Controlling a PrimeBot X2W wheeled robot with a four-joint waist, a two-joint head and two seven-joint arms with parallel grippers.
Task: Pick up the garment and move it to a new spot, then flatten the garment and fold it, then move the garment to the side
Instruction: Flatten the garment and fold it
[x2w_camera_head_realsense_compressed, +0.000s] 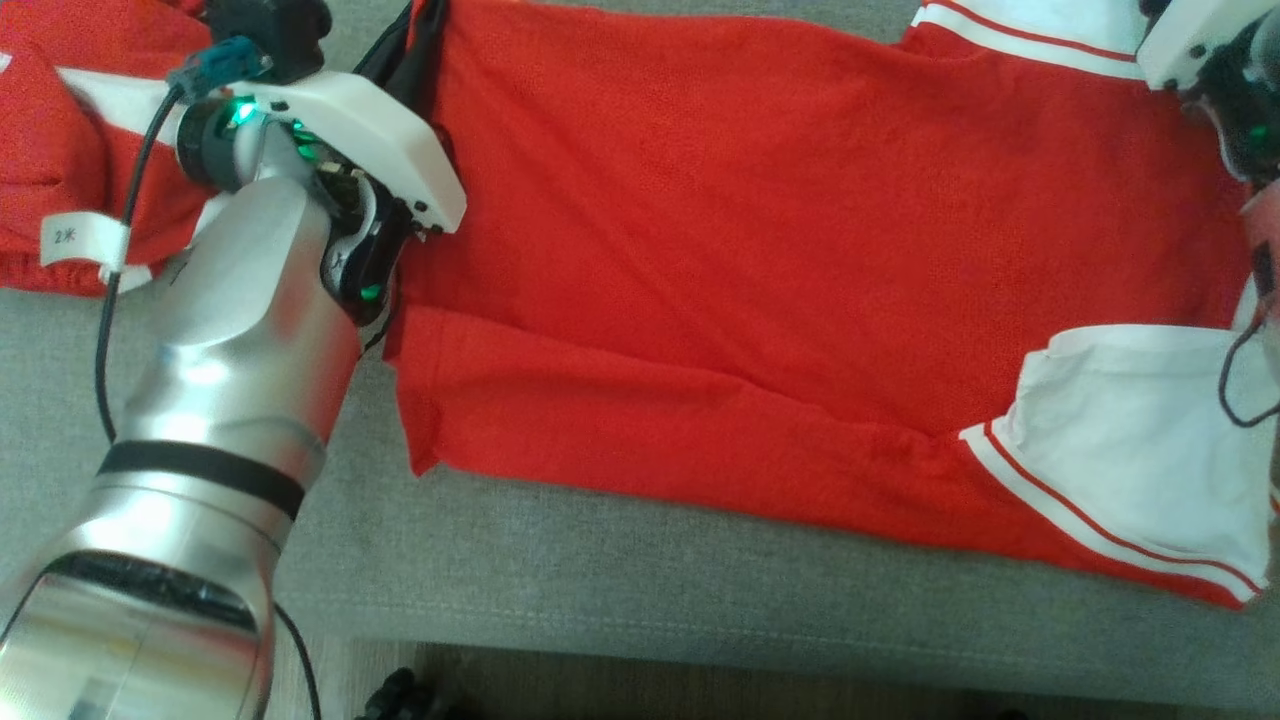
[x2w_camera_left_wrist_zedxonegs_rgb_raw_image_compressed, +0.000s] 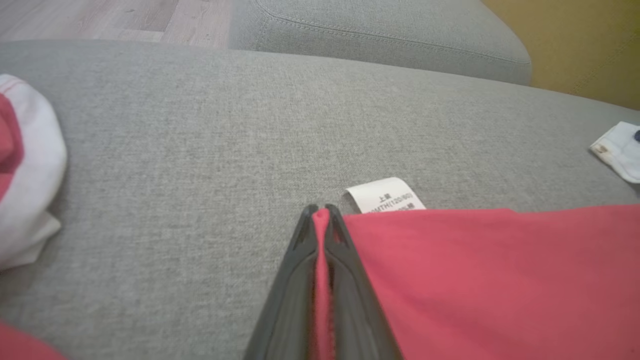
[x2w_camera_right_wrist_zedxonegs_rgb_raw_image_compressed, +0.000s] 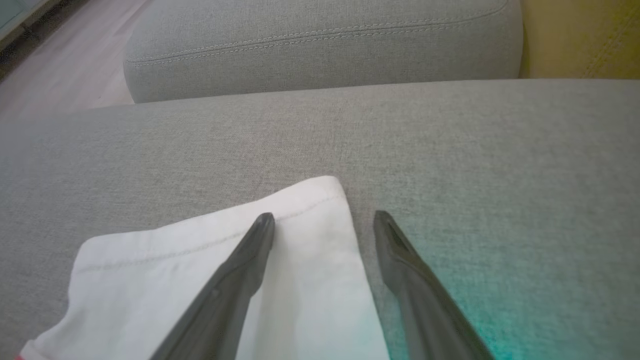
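Observation:
A red garment with white sleeves lies spread flat across the grey sofa seat. My left gripper is shut on the garment's red hem edge, which shows pinched between the fingers; a white care label lies just beyond them. In the head view its dark fingers reach over the garment's upper left corner. My right gripper stands open over the corner of a white sleeve; one finger is over the cloth, the other over bare cushion. The right wrist sits at the garment's upper right.
A second red and white garment lies bunched to the left of my left arm. A white sleeve of the spread garment lies further along the seat. A sofa cushion rises behind, and the floor runs below the seat's front edge.

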